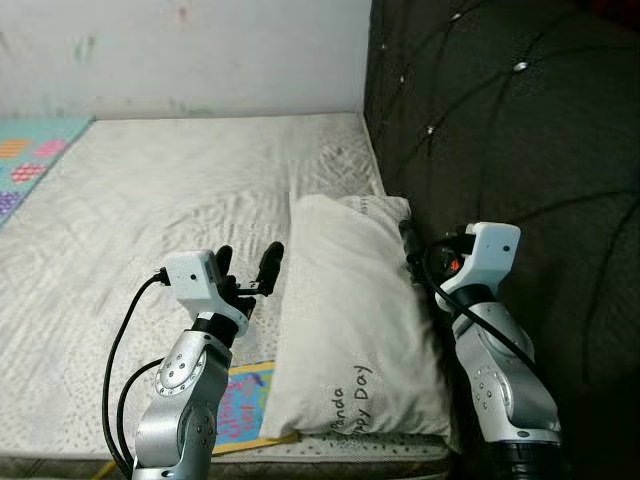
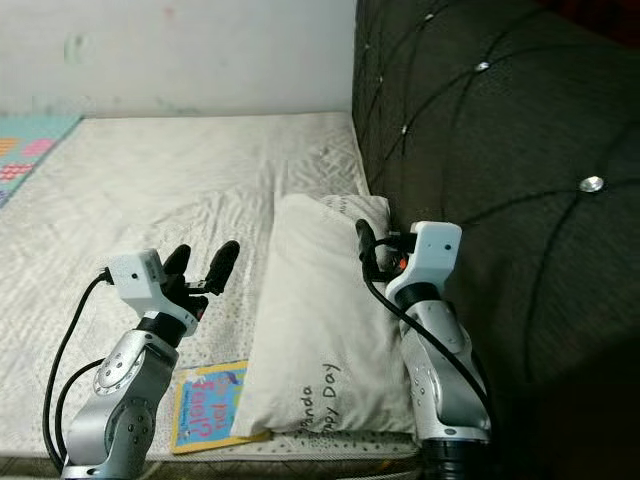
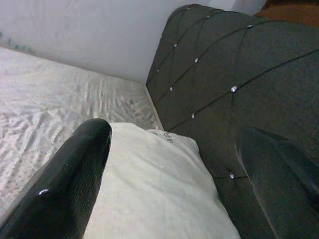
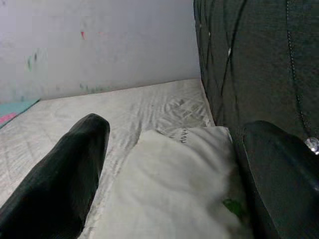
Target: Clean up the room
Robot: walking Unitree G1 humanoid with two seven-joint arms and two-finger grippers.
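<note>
Pillow (image 1: 350, 320) lying on the bed (image 1: 150, 200) against the headboard (image 1: 500, 130), apparently already placed, between the left gripper (image 1: 250, 270) and right gripper (image 4: 169, 164), both spread and empty; a booklet (image 1: 240, 400) below the left gripper likely remains to tidy.

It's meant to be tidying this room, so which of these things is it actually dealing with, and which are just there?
Part of the job:
- white pillow, lying along the headboard
- left gripper, open, beside the pillow
- right gripper, open, at the pillow's headboard side
- colourful book, partly under the pillow

Just there:
- mattress
- dark tufted headboard
- wall
</note>
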